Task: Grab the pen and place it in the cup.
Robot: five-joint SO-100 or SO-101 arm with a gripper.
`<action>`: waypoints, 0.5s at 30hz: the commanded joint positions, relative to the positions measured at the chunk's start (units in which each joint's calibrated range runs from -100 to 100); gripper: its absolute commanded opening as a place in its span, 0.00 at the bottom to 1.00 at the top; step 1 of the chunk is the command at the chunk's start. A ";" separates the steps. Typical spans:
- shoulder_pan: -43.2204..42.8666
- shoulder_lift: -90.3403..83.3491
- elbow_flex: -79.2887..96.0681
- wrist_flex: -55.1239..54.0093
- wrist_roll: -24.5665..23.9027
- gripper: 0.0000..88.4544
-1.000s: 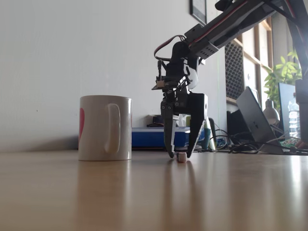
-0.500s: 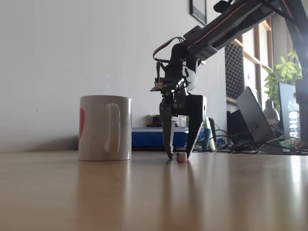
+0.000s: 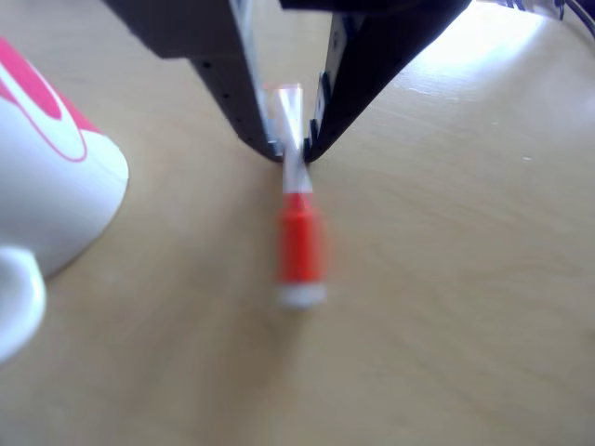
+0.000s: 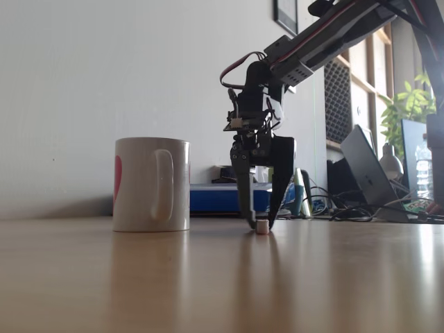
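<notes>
Black gripper points down at the wooden table, its two fingers drawn in on either side of the pen's white barrel; in the other view the tips look pressed to the barrel, pinching it.

Going left to right in that view: the cup, a white ceramic mug with a pink swirl, sits at the left edge, near the pen but apart from it. The pen lies flat on the table, its orange-red cap and white tip stretching toward the camera, the barrel running up between the fingers.

In the fixed view the mug stands upright on the left with its handle facing the camera, and the gripper stands to its right with the pen's end showing at the tabletop between the tips.

The pen is probably light, stiff and smooth plastic, so it may roll or swivel in a pinch. The hold is on the barrel behind the cap, off-centre by the look of it, so the capped end could droop when lifted. A firm squeeze should do no harm.
</notes>
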State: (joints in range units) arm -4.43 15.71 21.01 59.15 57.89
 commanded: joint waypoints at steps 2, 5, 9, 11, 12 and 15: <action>0.21 0.06 0.85 0.42 0.39 0.01; 0.30 -0.10 0.85 0.42 0.33 0.01; 0.38 -0.35 0.76 0.42 -0.30 0.01; 0.63 -0.85 0.49 0.50 -0.72 0.01; 0.72 -2.01 0.58 0.50 -1.66 0.01; 0.72 -7.66 1.40 0.42 -4.24 0.01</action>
State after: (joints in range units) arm -4.43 13.52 22.43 59.83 55.64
